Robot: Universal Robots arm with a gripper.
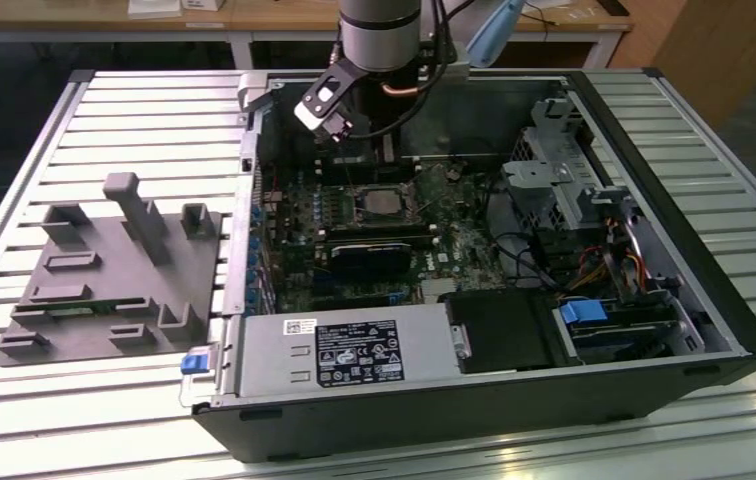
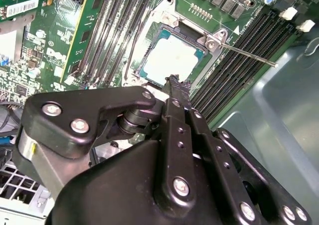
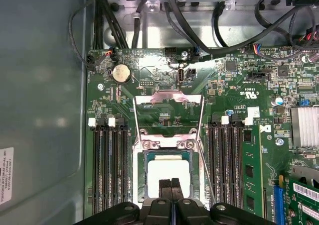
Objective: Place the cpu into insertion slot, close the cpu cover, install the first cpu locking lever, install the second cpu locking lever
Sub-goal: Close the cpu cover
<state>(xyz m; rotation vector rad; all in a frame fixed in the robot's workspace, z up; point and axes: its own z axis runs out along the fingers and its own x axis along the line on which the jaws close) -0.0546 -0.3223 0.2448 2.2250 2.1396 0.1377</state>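
Inside the open computer case (image 1: 485, 410), over the green motherboard (image 3: 122, 108), the gripper (image 3: 171, 187) hangs with its two black fingers pressed flat together. Only a hairline seam shows between them in the first wrist view, and nothing is caught there. Their tips sit right over one edge of the cpu (image 3: 168, 171); whether they touch its top I cannot tell.

The cpu lies flat in the insertion slot (image 3: 195, 175), its pale metal face up and glaring under the light, square with the dark rim around it. The cpu cover (image 3: 169, 97) is swung back off the socket on its hinge, and bare board shows through its window.

Two thin wire locking levers stand unlatched. The first lever (image 3: 136, 135) runs along one side of the cover and the second lever (image 3: 206, 155) along the opposite side — each between the socket and a bank of long black memory slots (image 3: 107, 170).

In the exterior view the case lies on its side on a slatted metal table (image 1: 85, 110). A grey moulded fixture (image 1: 111, 270) sits just beside it on the exterior view's left.
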